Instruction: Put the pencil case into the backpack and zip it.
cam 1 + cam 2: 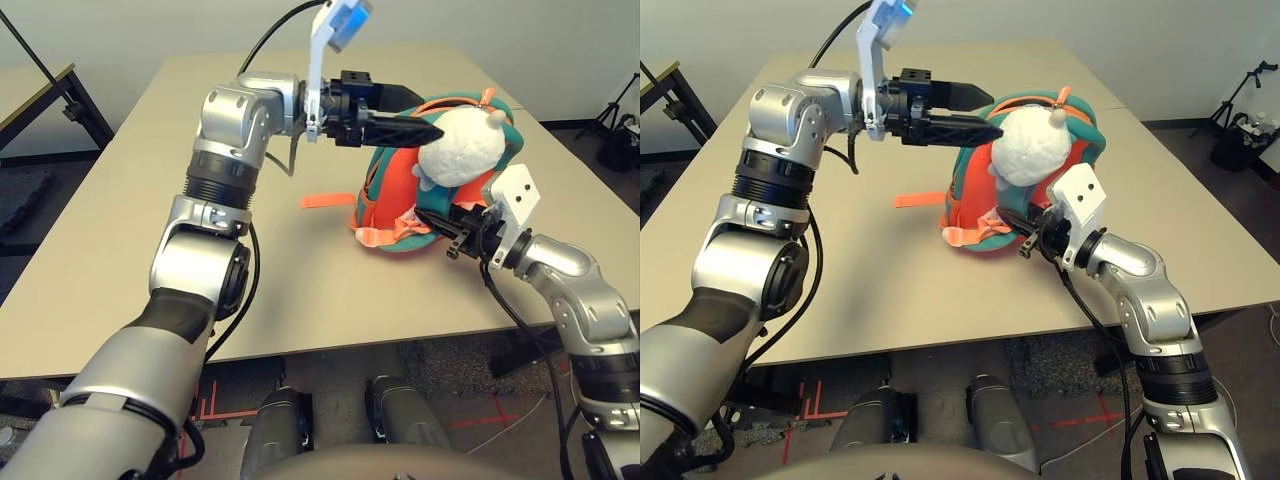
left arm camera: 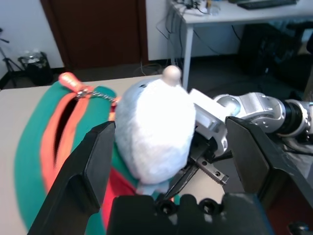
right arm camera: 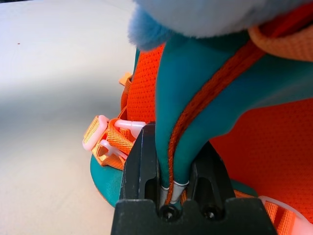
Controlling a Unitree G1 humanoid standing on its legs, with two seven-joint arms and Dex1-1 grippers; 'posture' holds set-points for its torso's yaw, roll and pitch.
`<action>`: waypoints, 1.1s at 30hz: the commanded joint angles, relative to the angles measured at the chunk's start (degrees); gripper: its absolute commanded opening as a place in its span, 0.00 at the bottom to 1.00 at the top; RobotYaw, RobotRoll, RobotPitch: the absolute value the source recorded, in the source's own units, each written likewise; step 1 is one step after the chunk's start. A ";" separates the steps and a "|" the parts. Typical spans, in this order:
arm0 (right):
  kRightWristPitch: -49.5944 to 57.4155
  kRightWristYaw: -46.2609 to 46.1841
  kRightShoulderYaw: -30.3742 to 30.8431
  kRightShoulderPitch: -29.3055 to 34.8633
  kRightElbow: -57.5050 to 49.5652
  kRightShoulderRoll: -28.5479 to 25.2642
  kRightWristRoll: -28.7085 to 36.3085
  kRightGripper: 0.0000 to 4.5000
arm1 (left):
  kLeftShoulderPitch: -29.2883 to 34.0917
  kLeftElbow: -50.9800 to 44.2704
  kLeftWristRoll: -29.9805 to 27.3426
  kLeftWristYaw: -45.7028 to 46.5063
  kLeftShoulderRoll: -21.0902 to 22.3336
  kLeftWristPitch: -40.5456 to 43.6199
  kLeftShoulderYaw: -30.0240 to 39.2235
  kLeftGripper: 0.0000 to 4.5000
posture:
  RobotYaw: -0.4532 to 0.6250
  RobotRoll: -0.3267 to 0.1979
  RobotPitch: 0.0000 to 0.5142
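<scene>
From where I stand, the small child's backpack, orange with teal trim [image 1: 400,190], sits on the pale, flat-topped table [image 1: 250,270], toward the robot's right, with its shoulder-strap side facing the robot. The right gripper [image 3: 176,134], made of two black fingers, is clamped on the padded teal fabric shoulder strap with a rust-orange band down its middle [image 3: 168,98], one finger on either side of it. The left gripper [image 1: 432,116], black as well, has its two fingers wide apart with nothing between them, up by the top of the bag and beside the round white-grey plush toy [image 1: 465,145]. That furry toy hangs against the upper part of the bag, near a small silver metal chain [image 2: 100,94] and a bright orange fabric pull tab [image 2: 71,82]. Just by the tab, a dark, narrow gap shows between the orange edges of the zipper [image 2: 63,122]. Low on the bag, pale pink plastic buckles [image 3: 95,132] sit among bunched orange webbing, and a flat orange webbing strap [image 1: 328,201] reaches out across the table. Where the pencil case is, I cannot tell.
</scene>
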 commanded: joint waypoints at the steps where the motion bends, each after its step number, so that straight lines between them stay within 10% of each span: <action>1: 0.16 1.22 1.78 0.82 -0.57 0.01 0.18 0.10 | 0.21 -0.11 -1.48 0.46 -0.60 -0.39 -0.87 1.00 | 0.15 0.62 0.00; 10: 0.09 0.85 1.91 0.96 -0.87 0.34 0.11 0.10 | -0.23 5.05 0.36 1.45 -2.93 -6.28 -4.12 0.96 | 0.14 0.62 0.00; 23: -0.27 0.77 1.74 0.92 -0.49 0.39 0.06 0.10 | -1.02 8.50 0.41 1.00 -2.92 -8.11 -5.17 0.00 | 0.15 0.62 0.00; 33: -0.87 0.38 1.66 0.50 1.40 0.66 -0.51 0.10 | -1.74 7.98 0.27 0.12 -0.99 -8.65 -4.51 0.00 | 0.15 0.62 0.00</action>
